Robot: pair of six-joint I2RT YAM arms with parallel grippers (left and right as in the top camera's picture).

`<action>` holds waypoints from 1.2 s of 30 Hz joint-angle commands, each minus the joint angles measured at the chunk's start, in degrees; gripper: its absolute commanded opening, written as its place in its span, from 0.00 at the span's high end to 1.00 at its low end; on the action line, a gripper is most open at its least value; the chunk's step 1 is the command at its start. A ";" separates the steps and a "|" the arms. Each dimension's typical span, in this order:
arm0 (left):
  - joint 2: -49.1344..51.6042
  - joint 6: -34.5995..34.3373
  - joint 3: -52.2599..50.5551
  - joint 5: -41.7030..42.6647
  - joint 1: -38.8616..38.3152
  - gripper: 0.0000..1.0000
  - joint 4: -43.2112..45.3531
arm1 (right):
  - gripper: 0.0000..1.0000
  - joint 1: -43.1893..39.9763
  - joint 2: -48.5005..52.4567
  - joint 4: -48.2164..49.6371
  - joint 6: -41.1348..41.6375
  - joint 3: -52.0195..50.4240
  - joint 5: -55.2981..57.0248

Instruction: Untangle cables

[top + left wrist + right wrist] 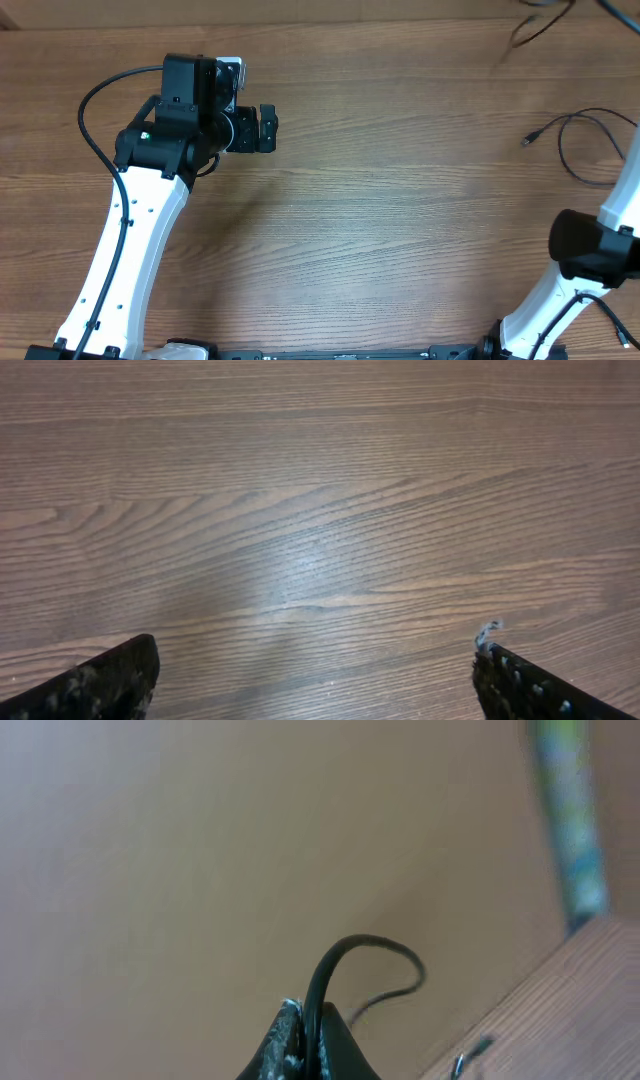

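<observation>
My right fingers (pixel 300 1045) are pressing together on a thin black cable (pixel 335 960), which is arching up out of the pinch and curving away to their right. A small plug (pixel 470 1058) is hanging in the air beyond them. My left fingers (pixel 105 682) are hanging spread wide above the wood, holding nothing.

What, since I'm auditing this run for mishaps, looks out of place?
Mildly odd: the right gripper is shut on a cable and tilted away from the table. A loose cable sprawls at the table's right edge, far from the open left gripper.
</observation>
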 commanded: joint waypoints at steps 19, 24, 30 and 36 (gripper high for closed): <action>-1.05 -0.52 0.50 -0.33 -0.04 0.00 0.02 | 0.96 -3.19 15.02 -4.81 -0.31 -5.01 6.34; -1.05 -0.52 0.50 -0.33 -0.04 0.00 0.02 | 0.96 -3.26 16.48 -11.17 -0.33 -5.01 7.65; -1.05 -0.52 0.50 -0.33 -0.04 0.00 0.02 | 0.96 -3.30 20.46 -14.91 -0.76 -5.09 7.80; -1.05 -0.52 0.50 -0.33 -0.04 0.00 0.02 | 0.96 -3.30 25.46 -18.36 -0.79 -5.09 7.67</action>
